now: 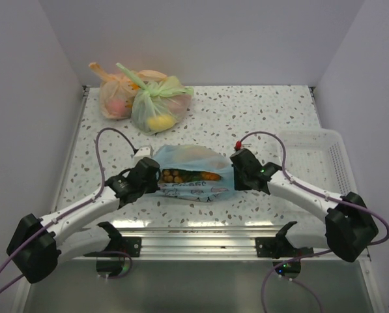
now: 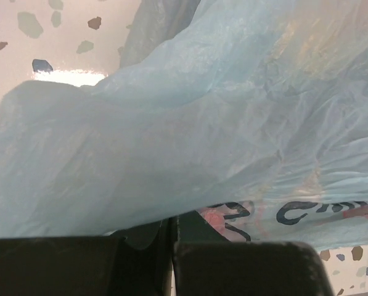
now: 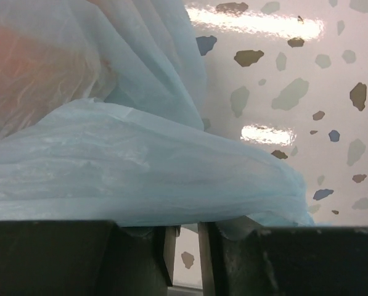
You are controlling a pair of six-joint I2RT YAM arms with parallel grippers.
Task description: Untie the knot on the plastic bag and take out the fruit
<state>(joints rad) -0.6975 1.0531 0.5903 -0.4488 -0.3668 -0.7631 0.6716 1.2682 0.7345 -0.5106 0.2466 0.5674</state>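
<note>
The light blue plastic bag [image 1: 191, 160] lies at the table's middle, stretched between both grippers. Its mouth gapes toward the near edge, and no knot shows. Inside I see fruit: tan berries [image 1: 172, 176], a green piece and an orange piece [image 1: 210, 175]. My left gripper [image 1: 152, 175] is shut on the bag's left edge. In the left wrist view its jaws [image 2: 173, 225] stand almost together under the blue film [image 2: 220, 123], beside the pink-and-black print [image 2: 245, 216]. My right gripper [image 1: 236, 171] is opening at the bag's right edge. In the right wrist view [image 3: 188, 228] the film [image 3: 140, 179] drapes over its fingertips.
A green bag [image 1: 160, 104] and an orange bag [image 1: 116, 96], both knotted and holding fruit, sit at the back left against the wall. A white basket [image 1: 318, 153] stands at the right edge. Walls close in the left, back and right sides.
</note>
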